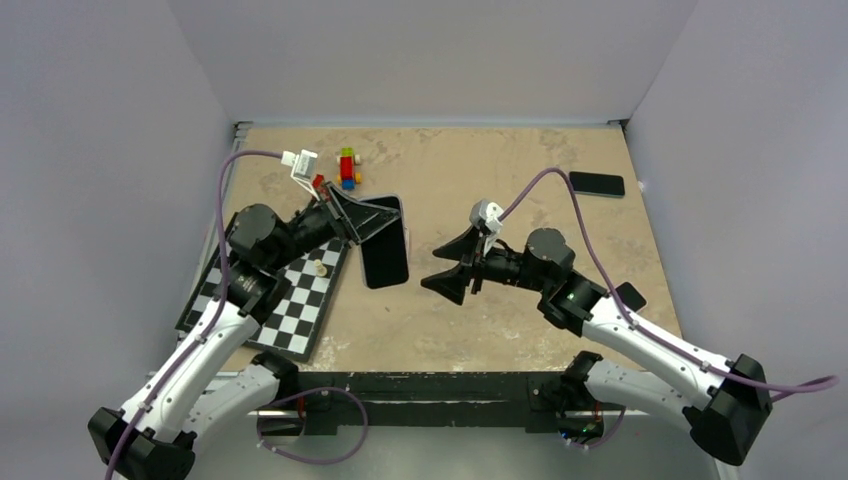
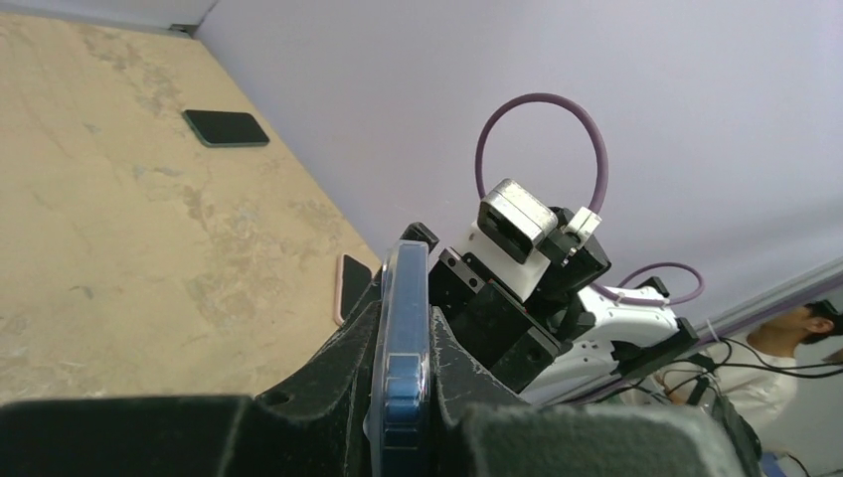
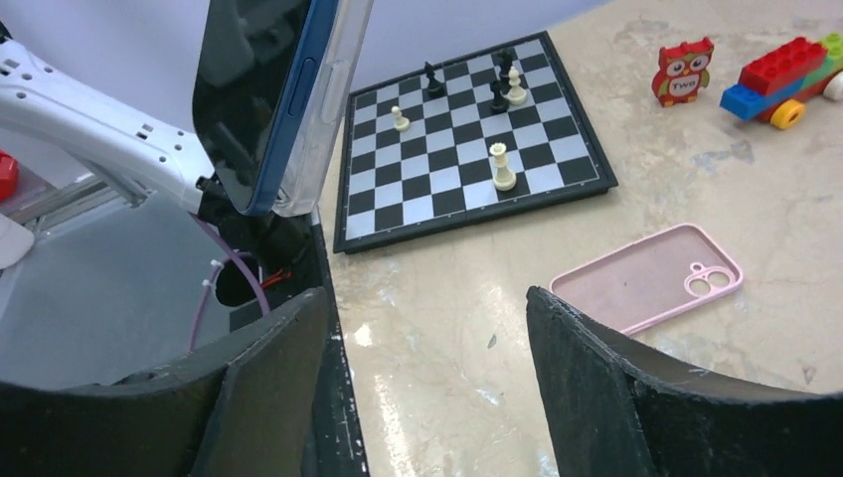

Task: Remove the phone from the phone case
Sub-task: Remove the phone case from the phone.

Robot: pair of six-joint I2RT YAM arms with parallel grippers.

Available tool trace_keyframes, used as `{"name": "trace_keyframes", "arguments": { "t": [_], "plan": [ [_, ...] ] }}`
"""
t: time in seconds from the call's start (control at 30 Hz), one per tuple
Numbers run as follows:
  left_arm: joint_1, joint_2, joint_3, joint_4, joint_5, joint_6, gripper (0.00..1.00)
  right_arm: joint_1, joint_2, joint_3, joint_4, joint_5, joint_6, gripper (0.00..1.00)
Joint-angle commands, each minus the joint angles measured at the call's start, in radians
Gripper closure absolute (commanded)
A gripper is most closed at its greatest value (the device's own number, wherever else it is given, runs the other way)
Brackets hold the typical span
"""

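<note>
Phone (image 1: 385, 258) clamped edgewise in left end effector (image 1: 387, 213); right end effector (image 1: 430, 267) gapes.

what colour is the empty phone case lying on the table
The empty phone case is pale pink; it shows best in the right wrist view.

My left arm (image 1: 215, 335) reaches forward and inward, its left gripper (image 1: 372, 218) clamped edge-on around the cased phone (image 1: 385, 262). My right arm (image 1: 640, 335) bends in toward it, with the right gripper (image 1: 432, 268) spread wide, holding nothing.
</note>
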Motion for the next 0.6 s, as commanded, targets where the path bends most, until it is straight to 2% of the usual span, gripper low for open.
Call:
{"name": "trace_keyframes", "arguments": {
  "t": [0.0, 0.1, 0.23, 0.33, 0.43, 0.57],
  "plan": [
    [-0.002, -0.059, 0.004, -0.088, -0.121, 0.097, 1.0, -0.015, 0.008, 0.003, 0.058, 0.095, 0.151, 0.21],
    [-0.001, -0.104, -0.011, -0.143, -0.202, 0.123, 1.0, -0.075, 0.061, 0.041, 0.062, 0.058, 0.249, 0.18],
    [-0.001, -0.175, -0.031, -0.209, -0.302, 0.164, 1.0, -0.144, 0.15, 0.053, 0.2, -0.13, 0.424, 0.21],
    [-0.002, -0.217, -0.052, -0.259, -0.355, 0.189, 1.0, -0.127, 0.227, 0.047, 0.404, -0.234, 0.609, 0.29],
    [-0.002, -0.252, -0.077, -0.243, -0.385, 0.19, 1.0, -0.086, 0.303, 0.003, 0.711, -0.261, 0.839, 0.31],
    [-0.001, -0.276, -0.082, -0.242, -0.414, 0.183, 1.0, -0.028, 0.38, -0.01, 0.881, -0.22, 0.991, 0.32]
  ]
}}
